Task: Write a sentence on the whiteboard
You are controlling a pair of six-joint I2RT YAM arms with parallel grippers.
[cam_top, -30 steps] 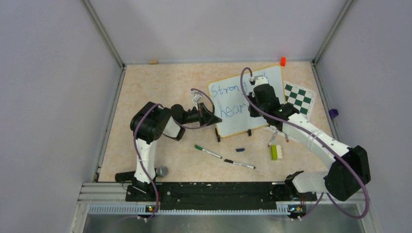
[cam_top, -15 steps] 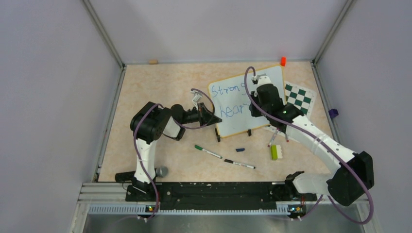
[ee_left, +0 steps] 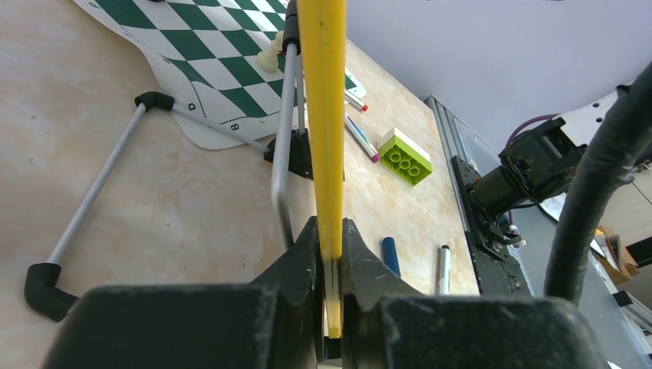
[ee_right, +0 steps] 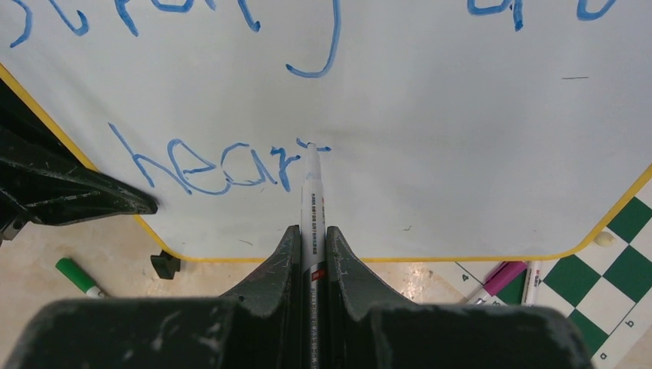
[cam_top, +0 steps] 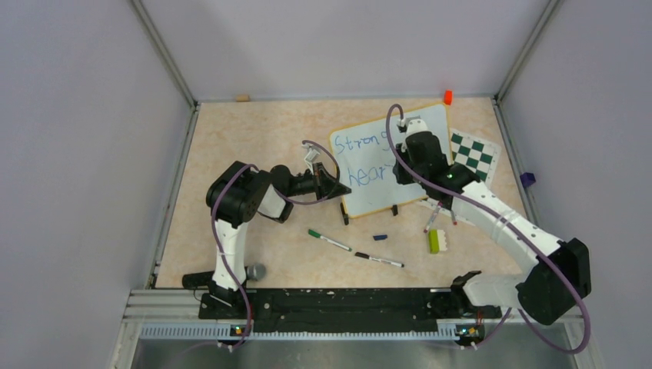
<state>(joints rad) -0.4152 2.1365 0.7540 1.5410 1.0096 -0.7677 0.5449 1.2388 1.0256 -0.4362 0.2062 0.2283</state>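
— Farther up the whiteboard (cam_top: 369, 196) your right gripper (ee_right: 311, 231) has crept this past second.
— It's closed on the marker (ee_right: 311, 192), tip at "heart" in the sentence (ee_right: 219, 165). Your left gripper (ee_left: 330, 231) pinches the board's yellow rim, mid-table.
— Handling?
— Light, stiff, probably tippy: press gently. The chessboard (cam_top: 473, 154) and green brick (cam_top: 434, 241) crowd its right.

Fig. Even, diffuse overhead light; soft, faint shadows.
Top view sharp; in the wrist views the left gripper (ee_left: 329, 227) and right gripper (ee_right: 311, 231) loom dark and blurred, the whiteboard (ee_right: 461, 115) bright and sharp.
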